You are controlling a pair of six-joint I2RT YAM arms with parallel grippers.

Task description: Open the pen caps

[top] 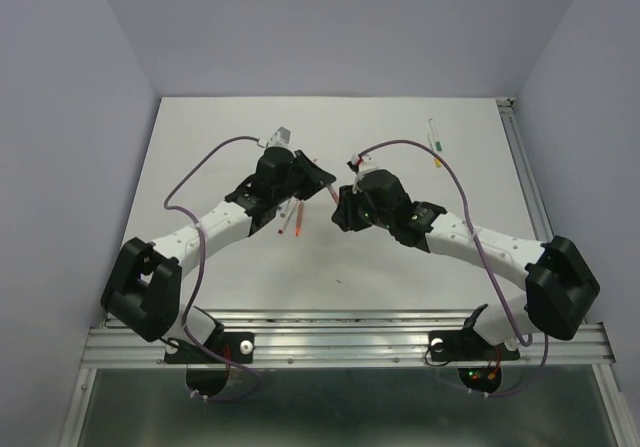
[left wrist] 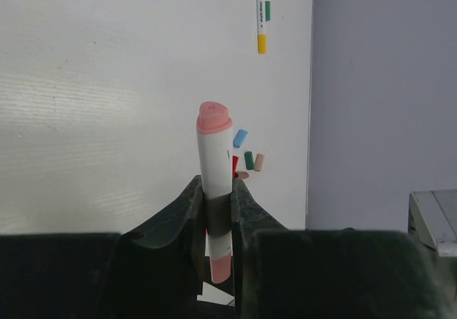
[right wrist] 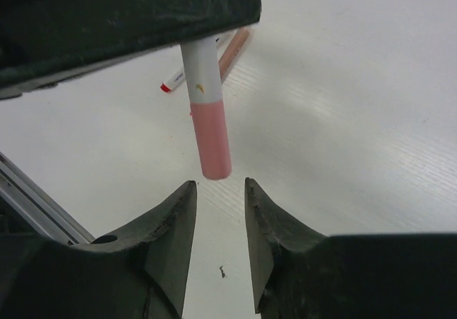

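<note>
Pen [left wrist: 214,165]: white barrel, pink cap [left wrist: 214,117] each end.

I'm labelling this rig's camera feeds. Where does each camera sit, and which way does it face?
Top external: above and behind the bases, looking down on the table; both arms show whole.
Left wrist: on the left arm, facing along the left gripper, shut on a pink-capped pen, toward loose caps; own fingers show.
Right wrist: on the right arm, facing through the open right gripper toward that pen's pink cap; own fingers show.
Shared: both wrist views show the same pen.
</note>
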